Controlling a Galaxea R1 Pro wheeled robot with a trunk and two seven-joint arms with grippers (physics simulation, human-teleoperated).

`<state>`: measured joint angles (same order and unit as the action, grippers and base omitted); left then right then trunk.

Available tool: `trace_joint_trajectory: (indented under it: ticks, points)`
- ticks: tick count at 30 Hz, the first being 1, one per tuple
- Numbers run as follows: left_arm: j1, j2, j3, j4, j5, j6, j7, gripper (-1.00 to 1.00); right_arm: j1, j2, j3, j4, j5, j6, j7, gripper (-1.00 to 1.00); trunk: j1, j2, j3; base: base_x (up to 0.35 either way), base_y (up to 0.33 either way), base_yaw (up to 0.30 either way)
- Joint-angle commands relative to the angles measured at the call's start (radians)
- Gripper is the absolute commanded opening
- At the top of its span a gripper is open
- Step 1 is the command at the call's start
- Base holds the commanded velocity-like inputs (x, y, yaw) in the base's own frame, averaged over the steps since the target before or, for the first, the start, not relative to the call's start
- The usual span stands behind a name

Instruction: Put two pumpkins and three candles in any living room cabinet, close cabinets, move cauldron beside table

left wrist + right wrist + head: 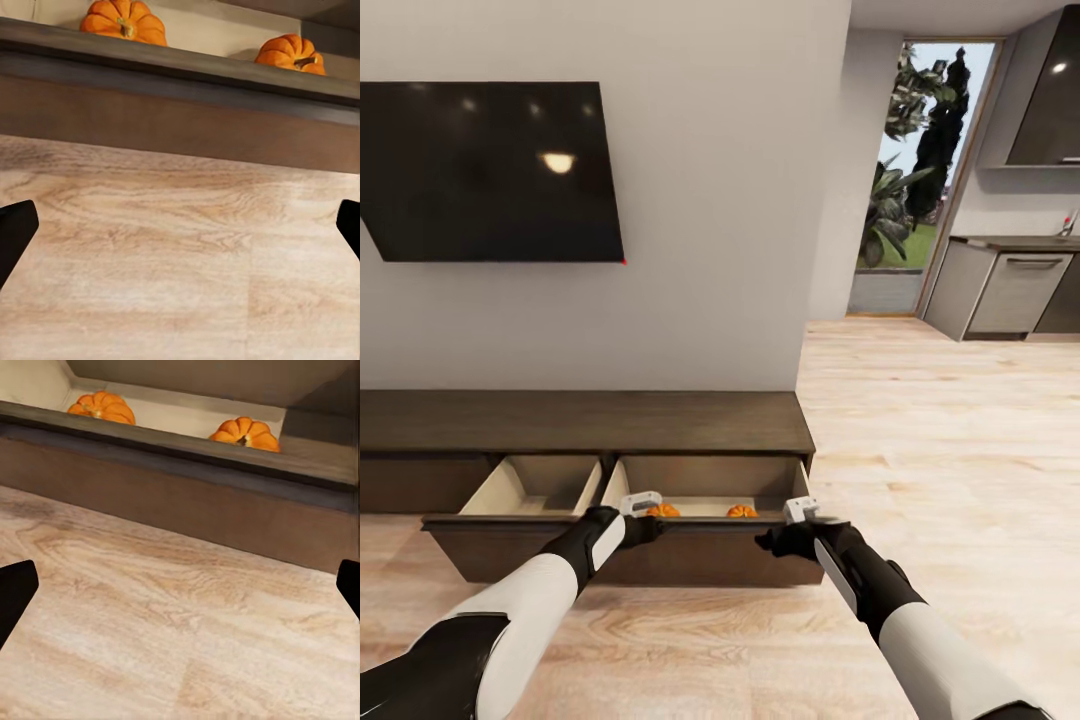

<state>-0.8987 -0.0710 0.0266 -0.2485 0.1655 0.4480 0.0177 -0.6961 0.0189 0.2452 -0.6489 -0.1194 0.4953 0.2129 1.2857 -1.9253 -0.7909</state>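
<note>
1. 2 pumpkins (663,510) (741,511) lie on the pale floor of the pulled-out drawer (705,478), right compartment, well apart from each other. Orange, ribbed, squat, short dark stems. Left wrist view shows both over the drawer's front lip (124,19) (292,54); right wrist view likewise (101,406) (246,433).

2. Cabinet (580,420): long, low, dark-brown wood, flat top, matte grain. Drawer front is plain, no handle; interior beige and smooth. A divider splits it; the left compartment (535,485) looks bare from here.

3. Left gripper (640,500) sits just in front of the drawer's front edge, just beside the left pumpkin. Right gripper (800,510) sits just in front of the same edge near the drawer's right corner. Both white-tipped, on black wrists.

4. Jaws: in each wrist view the 2 dark finger tips stand far apart at the frame's sides with nothing between, so both read as spread and empty.

5. Judgement: both hands just in front of the drawer, spaced wide, suits an even push on a handle-less front, so the drawer slides straight rather than racking. Pumpkins appear stowed; closing looks like the step in hand.

6. Around: light wood-plank floor (920,440), dark wall screen (490,170) above the cabinet, grey kitchen counter (1010,285) far right, doorway with greenery (920,150).
</note>
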Motion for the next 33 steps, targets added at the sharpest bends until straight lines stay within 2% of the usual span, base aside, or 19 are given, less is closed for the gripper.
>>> trace_joint_trajectory:
  ticks: [1, 4, 7, 11, 18, 19, 20, 23, 24, 28, 30, 31, 33]
  points:
    - [0.000, 0.000, 0.003, -0.002, 0.006, 0.003, 0.002, 1.00, -0.001, -0.001, 0.002, -0.001, -0.010, -0.001, -0.003, 1.00, 0.004, -0.008, -0.004, 0.000, 0.000, 0.000]
    - [0.000, -0.001, 0.002, -0.002, 0.006, -0.024, 0.002, 1.00, 0.000, 0.000, 0.005, 0.005, -0.010, -0.016, -0.003, 1.00, 0.015, -0.029, -0.014, 0.000, 0.000, 0.000]
    - [0.000, -0.002, 0.001, 0.009, 0.006, -0.097, 0.004, 1.00, 0.001, 0.004, 0.006, 0.033, -0.013, -0.045, -0.003, 1.00, 0.027, -0.050, -0.023, 0.000, 0.000, 0.000]
    - [0.000, -0.002, 0.001, 0.026, 0.006, -0.146, 0.008, 1.00, 0.001, 0.016, 0.004, 0.057, -0.014, -0.090, -0.003, 1.00, 0.042, -0.078, -0.035, 0.000, 0.000, 0.000]
    - [0.000, -0.004, 0.001, 0.049, 0.007, -0.201, 0.011, 1.00, 0.001, 0.029, 0.004, 0.108, -0.014, -0.181, -0.003, 1.00, 0.069, -0.127, -0.057, 0.000, 0.000, 0.000]
    - [0.000, -0.007, 0.001, 0.055, 0.007, -0.220, 0.011, 1.00, 0.001, 0.032, 0.004, 0.121, -0.014, -0.199, -0.003, 1.00, 0.073, -0.134, -0.061, 0.000, 0.000, 0.000]
    - [0.000, -0.011, 0.001, 0.072, 0.006, -0.270, 0.011, 1.00, 0.001, 0.041, 0.004, 0.145, -0.015, -0.228, -0.003, 1.00, 0.077, -0.141, -0.064, 0.000, 0.000, 0.000]
    - [0.000, -0.012, 0.001, 0.091, 0.006, -0.309, 0.011, 1.00, 0.001, 0.047, 0.003, 0.163, -0.015, -0.249, -0.004, 1.00, 0.088, -0.162, -0.073, 0.000, 0.000, 0.000]
    - [0.000, -0.013, 0.001, 0.109, 0.005, -0.353, 0.012, 1.00, 0.001, 0.050, 0.002, 0.189, -0.016, -0.283, -0.017, 1.00, 0.092, -0.169, -0.076, 0.000, 0.000, 0.000]
    - [0.000, -0.016, 0.001, 0.132, 0.004, -0.401, 0.013, 1.00, 0.001, 0.056, 0.001, 0.211, -0.015, -0.334, -0.054, 1.00, 0.107, -0.197, -0.089, 0.000, 0.000, 0.000]
    - [0.000, -0.017, 0.001, 0.141, 0.004, -0.431, 0.014, 1.00, 0.001, 0.070, 0.000, 0.220, -0.015, -0.351, -0.085, 1.00, 0.115, -0.211, -0.095, 0.000, 0.000, 0.000]
    - [0.000, -0.019, 0.001, 0.148, 0.003, -0.478, 0.015, 1.00, 0.001, 0.094, 0.001, 0.248, -0.014, -0.394, -0.149, 1.00, 0.119, -0.218, -0.098, 0.000, 0.000, 0.000]
    - [0.000, -0.019, 0.001, 0.150, 0.003, -0.496, 0.016, 1.00, 0.001, 0.102, 0.001, 0.274, -0.015, -0.436, -0.173, 1.00, 0.126, -0.232, -0.104, 0.000, 0.000, 0.000]
